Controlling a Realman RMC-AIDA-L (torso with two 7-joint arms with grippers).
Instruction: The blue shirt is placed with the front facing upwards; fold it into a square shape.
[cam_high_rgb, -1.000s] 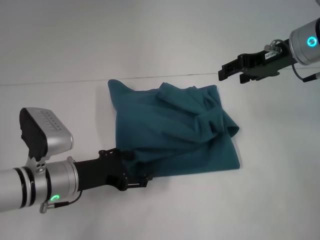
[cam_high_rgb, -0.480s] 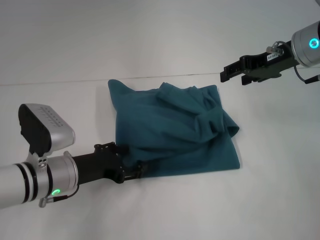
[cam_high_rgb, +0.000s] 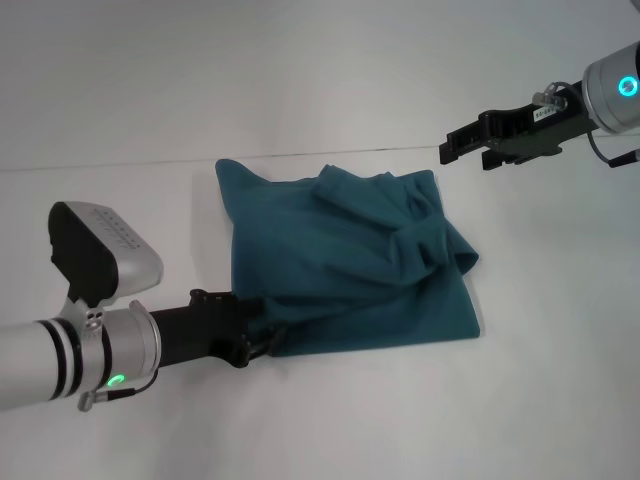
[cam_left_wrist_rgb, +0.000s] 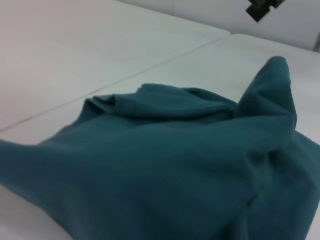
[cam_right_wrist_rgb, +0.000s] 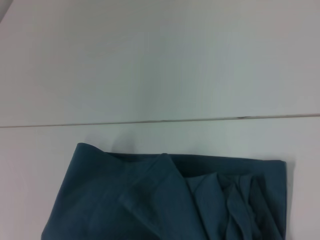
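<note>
On the white table in front of us, the blue shirt lies as a rough, rumpled square, its far-right part bunched into ridges and its far-left corner poking up in a small peak; no lettering shows, so we judge the folding well advanced but the top layer not yet smoothed. Our left gripper sits at the shirt's near-left corner, and compared with a second ago it has slid back toward our left, out from over the hem; the cloth has not followed, and the gripper's fingers are still apart but closing. Our right gripper hangs above the table beyond the shirt's far-right corner, fingers parted and empty, nearly where it was before.
</note>
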